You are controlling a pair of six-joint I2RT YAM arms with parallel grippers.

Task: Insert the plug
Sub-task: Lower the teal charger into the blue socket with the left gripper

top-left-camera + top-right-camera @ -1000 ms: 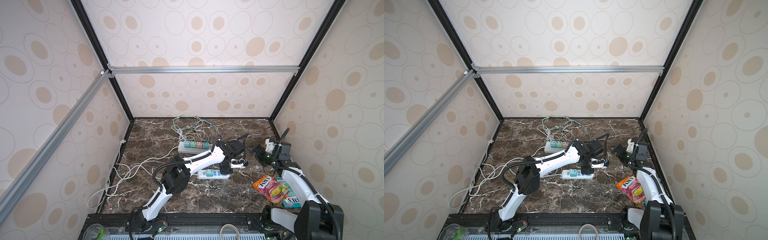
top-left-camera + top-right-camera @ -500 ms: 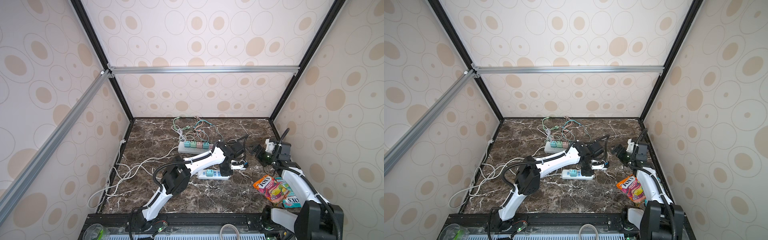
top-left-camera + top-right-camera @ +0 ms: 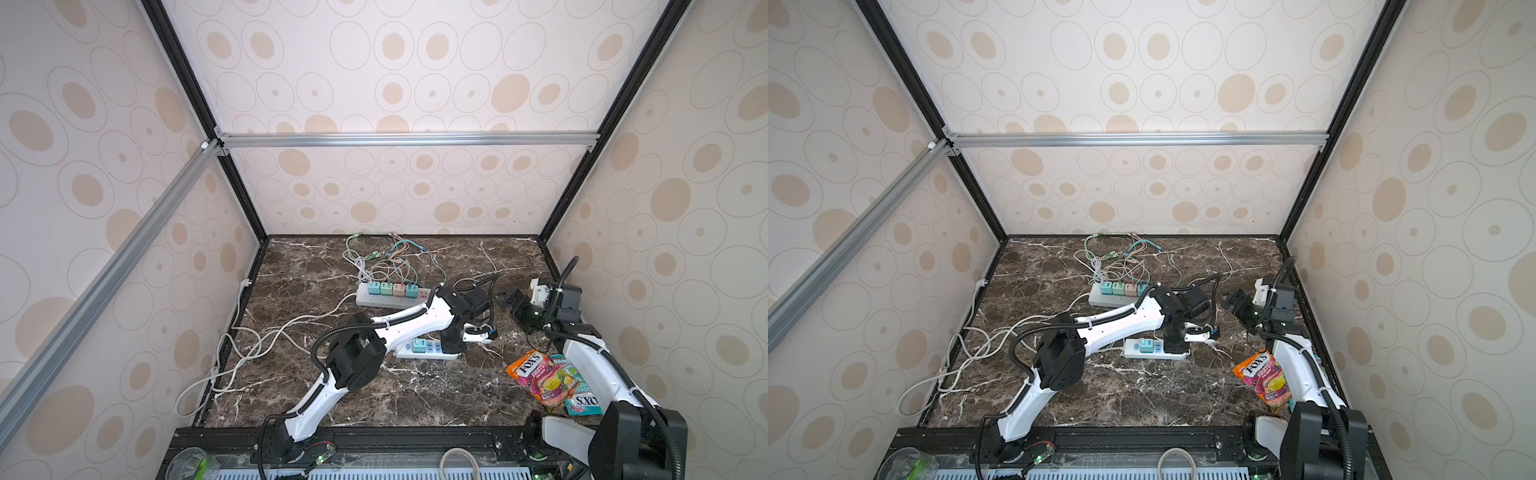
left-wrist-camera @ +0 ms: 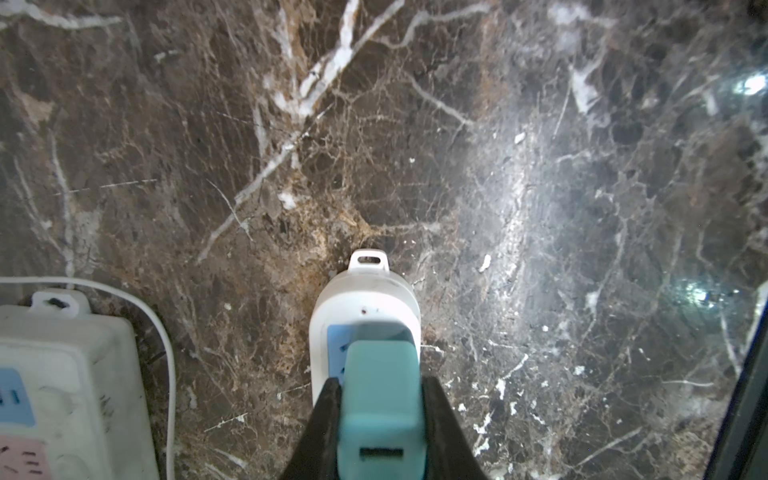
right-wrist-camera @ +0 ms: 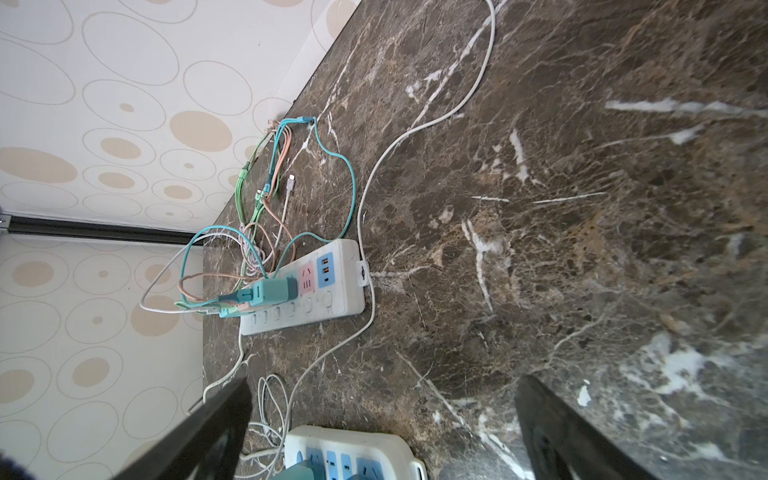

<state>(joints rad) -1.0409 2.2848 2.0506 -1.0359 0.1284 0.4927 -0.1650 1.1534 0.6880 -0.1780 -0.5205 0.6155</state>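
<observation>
Dark marble table (image 3: 374, 395); the left arm (image 3: 407, 328) reaches across its middle, the right arm (image 3: 590, 365) stands along the right edge; a long far strip (image 3: 374, 300) near the back carries four pastel chargers; the shorter near strip (image 4: 365, 307) lies under the left wrist; candy bags (image 3: 540, 378) lie beside the right arm; the right gripper (image 5: 382, 381) hangs with jaws wide apart, holding nothing; the left gripper (image 4: 381, 380) is clamped on the teal plug (image 4: 380, 399), which sits over the blue socket at the near strip's end; whether it is seated I cannot tell.
</observation>
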